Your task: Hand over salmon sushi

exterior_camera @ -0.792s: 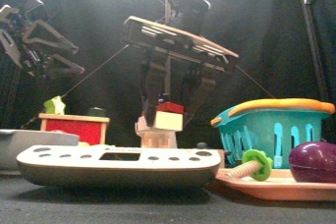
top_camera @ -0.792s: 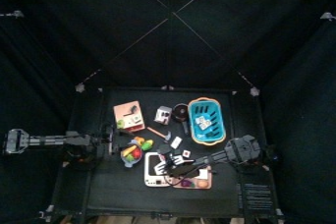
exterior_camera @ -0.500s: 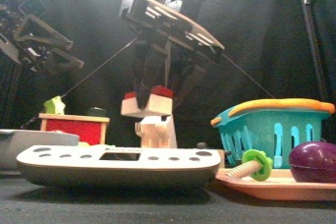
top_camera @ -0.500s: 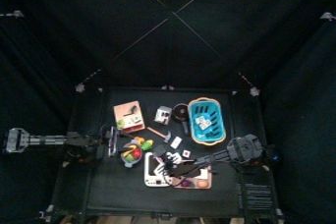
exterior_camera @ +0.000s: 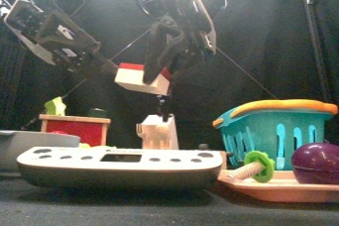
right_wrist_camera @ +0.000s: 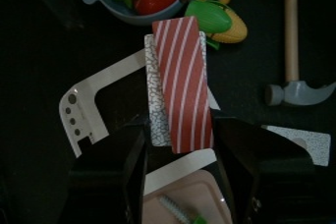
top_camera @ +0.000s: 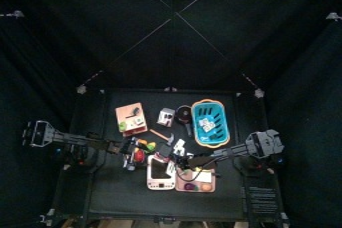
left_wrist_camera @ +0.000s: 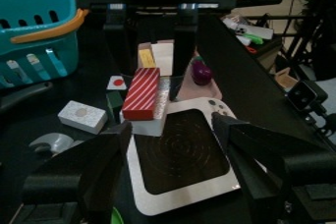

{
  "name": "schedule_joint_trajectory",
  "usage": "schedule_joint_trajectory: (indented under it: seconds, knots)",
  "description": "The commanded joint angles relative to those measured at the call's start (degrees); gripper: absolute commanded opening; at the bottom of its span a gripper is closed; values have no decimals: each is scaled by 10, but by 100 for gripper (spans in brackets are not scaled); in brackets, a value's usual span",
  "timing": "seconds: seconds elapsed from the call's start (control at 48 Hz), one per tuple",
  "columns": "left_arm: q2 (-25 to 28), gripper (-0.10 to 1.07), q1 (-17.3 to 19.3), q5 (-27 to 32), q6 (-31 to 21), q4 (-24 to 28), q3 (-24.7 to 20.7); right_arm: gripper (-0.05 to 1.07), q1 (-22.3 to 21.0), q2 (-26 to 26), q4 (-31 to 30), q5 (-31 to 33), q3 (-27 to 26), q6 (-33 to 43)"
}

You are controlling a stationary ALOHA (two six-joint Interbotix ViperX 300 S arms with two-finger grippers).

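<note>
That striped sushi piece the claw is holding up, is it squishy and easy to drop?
The salmon sushi looks like a rigid toy block: its edges stay straight in the right gripper. Probably light, since it hangs level from one end. Its smooth, flat sides might slip.

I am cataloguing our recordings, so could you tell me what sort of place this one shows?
Probably a robot test pen, not a kitchen: black curtains enclose a small table crowded with toys, such as a teal basket, and the right gripper holds a toy salmon sushi.
</note>
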Motion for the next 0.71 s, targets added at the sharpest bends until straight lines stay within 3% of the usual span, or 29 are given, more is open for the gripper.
schedule_joint_trajectory:
  seconds: [0.0, 0.438, 0.521, 0.688]
  knots:
    - [13, 99, 1, -5, 9, -3, -22, 60, 1, -28, -4, -5, -5, -1]
    - [63, 95, 3, -5, 17, -7, -53, 60, 1, -31, -13, -23, 9, -1]
    - [63, 89, 3, -5, 21, -1, -53, 60, 1, -31, -12, -28, 15, -1]
    - [66, 66, -1, -5, 37, -2, -53, 61, -4, -32, -13, -47, 20, -1]
